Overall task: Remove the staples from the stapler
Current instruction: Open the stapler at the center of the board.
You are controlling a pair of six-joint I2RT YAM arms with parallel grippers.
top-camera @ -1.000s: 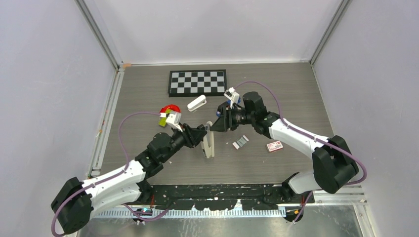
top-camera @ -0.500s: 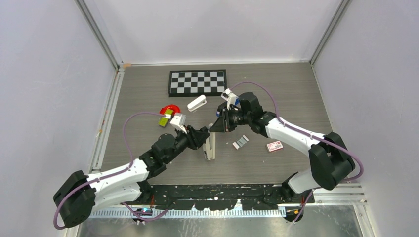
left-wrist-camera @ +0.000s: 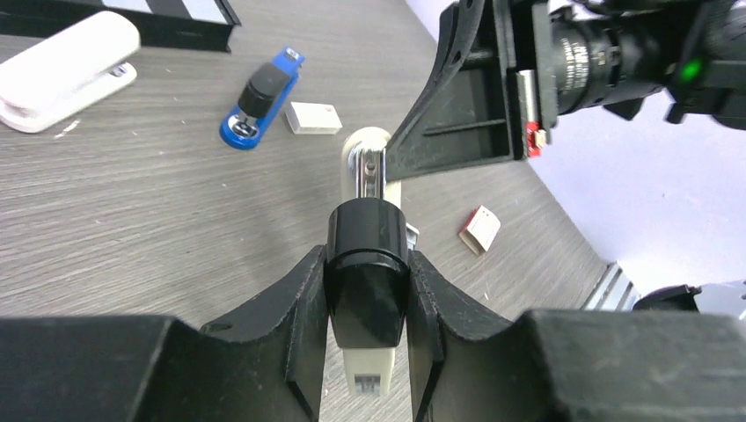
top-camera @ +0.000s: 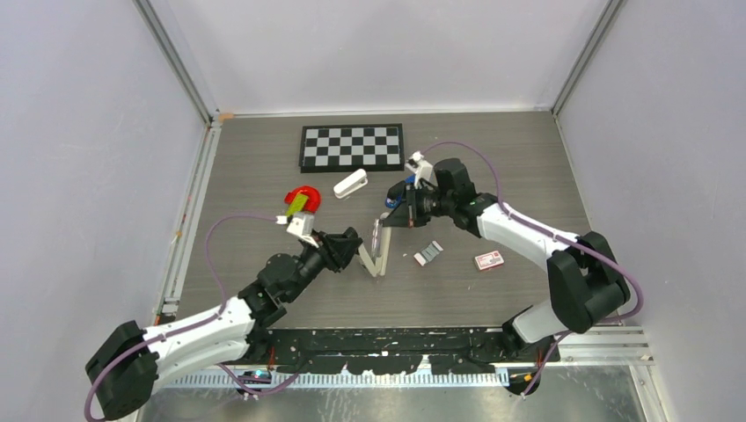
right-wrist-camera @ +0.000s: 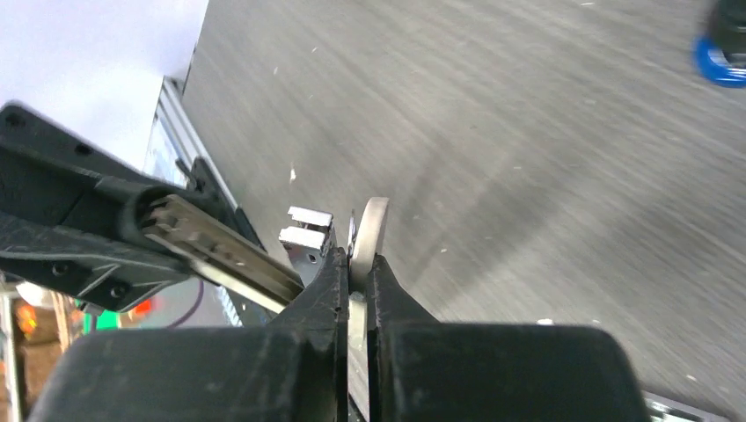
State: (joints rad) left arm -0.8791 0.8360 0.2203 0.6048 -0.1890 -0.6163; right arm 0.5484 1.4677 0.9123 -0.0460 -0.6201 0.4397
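Left wrist: blue stapler (left-wrist-camera: 259,98) beyond fingers (left-wrist-camera: 297,309)

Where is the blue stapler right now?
In the left wrist view, the blue stapler lies on the table at upper left, between the white stapler and a small white box.

The table (left-wrist-camera: 132,202) looks like matt grey wood-grain laminate; the cream stapler (left-wrist-camera: 364,148) is smooth satin plastic with a bright bare-metal channel and 1 glossy black cap; the white stapler (left-wrist-camera: 66,70) is smooth plastic; the left gripper (left-wrist-camera: 367,259) has matt black plastic fingers (left-wrist-camera: 295,308)
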